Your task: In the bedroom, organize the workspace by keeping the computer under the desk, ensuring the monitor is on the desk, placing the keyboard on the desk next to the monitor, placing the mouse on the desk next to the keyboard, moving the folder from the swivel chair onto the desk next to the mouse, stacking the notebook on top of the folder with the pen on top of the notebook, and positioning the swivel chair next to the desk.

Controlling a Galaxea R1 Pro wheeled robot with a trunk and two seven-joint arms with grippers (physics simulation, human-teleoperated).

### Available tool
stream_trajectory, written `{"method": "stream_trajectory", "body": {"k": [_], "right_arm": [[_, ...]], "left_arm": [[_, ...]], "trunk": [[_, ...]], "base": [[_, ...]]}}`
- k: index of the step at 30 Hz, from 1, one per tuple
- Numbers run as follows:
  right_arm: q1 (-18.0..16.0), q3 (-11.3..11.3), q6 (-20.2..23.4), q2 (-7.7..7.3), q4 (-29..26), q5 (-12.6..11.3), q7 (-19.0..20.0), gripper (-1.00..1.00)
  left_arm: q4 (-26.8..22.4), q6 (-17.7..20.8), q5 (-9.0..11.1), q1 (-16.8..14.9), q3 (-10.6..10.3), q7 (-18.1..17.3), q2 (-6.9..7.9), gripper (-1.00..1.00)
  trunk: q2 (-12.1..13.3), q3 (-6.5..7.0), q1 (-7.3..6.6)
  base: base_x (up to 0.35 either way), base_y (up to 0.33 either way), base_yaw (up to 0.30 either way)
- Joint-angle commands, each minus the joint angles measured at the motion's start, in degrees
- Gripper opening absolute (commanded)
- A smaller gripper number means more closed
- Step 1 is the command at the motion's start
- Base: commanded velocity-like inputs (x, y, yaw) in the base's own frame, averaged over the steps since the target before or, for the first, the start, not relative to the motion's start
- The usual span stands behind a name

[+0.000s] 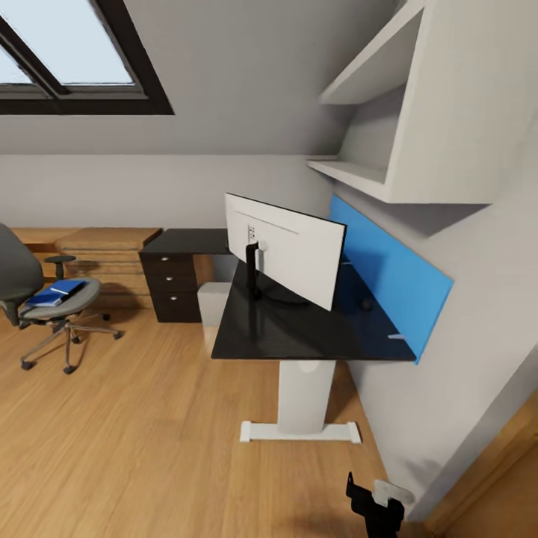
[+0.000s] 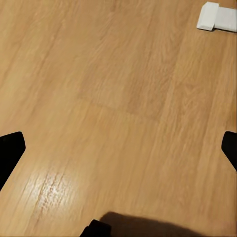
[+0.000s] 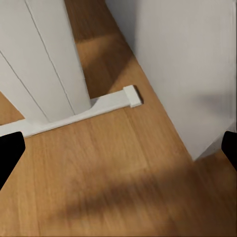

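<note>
Black fingertips (image 2: 11, 148) spread wide, left pincer (image 2: 118, 153) empty, right pincer (image 3: 118, 153) likewise.

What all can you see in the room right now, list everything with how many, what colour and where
monitor: one, pale grey back, black stand, on the desk
desk: one, black top, white leg, along the right wall
drawers: one stack, dark with silver knobs, at the desk's far end
computer: one, light grey, on the floor under the desk
swivel chair: one, grey, left, apart from the desk
folder: one, blue, on the chair seat
wall panel: one, blue, behind the desk
shelves: two, pale grey, above the desk
skylight: one, dark frame, upper left
floor: oak planks
right gripper: black, open, above the floor near the desk foot
left gripper: black, open, above the floor
</note>
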Motion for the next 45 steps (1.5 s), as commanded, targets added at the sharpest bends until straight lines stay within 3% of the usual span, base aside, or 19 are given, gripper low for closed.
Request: {"method": "stream_trajectory", "body": {"k": [1, 11, 38, 42, 44, 45], "right_arm": [[-0.1, 0.0, -0.4, 0.02, 0.1, -0.2, 0.0, 1.0], [-0.1, 0.0, -2.9, -0.02, 0.4, -0.2, 0.0, 1.0], [-0.1, 0.1, -3.1, -0.36, 0.2, 0.1, 0.1, 1.0], [-0.1, 0.2, -3.2, -0.38, 0.1, 0.2, 0.1, 1.0], [-0.1, 0.2, -3.9, -0.39, 0.0, 0.2, 0.1, 1.0], [-0.1, 0.3, -5.0, -0.4, -0.3, 0.2, 0.1, 1.0]], "left_arm": [[0.0, -0.3, 0.6, 0.0, -0.5, 0.4, 0.06, 1.0], [0.0, -0.2, 0.6, 0.0, -0.5, 0.5, 0.09, 1.0], [-0.3, 0.1, 0.6, 0.0, -0.2, 0.4, 0.37, 1.0], [-2.8, 0.4, 0.6, 0.0, -0.2, 0.4, 0.39, 1.0], [-6.4, 1.2, 0.7, 0.0, -0.2, 0.3, 0.4, 1.0], [-10.8, 3.7, 0.7, 0.0, -0.2, 0.3, 0.4, 1.0]], "trunk": [[0.4, 0.11, -0.23], [4.4, 1.86, -2.42], [15.2, 6.71, -8.35], [16.8, 7.43, -9.23], [17.6, 7.79, -9.67], [18.0, 7.97, -9.89]], "base": [[0.0, 0.0, -0.15], [0.0, 0.0, -0.03], [0.0, 0.0, 0.0], [0.0, 0.0, 0.0], [0.0, 0.0, 0.0], [0.0, 0.0, 0.0]]}}
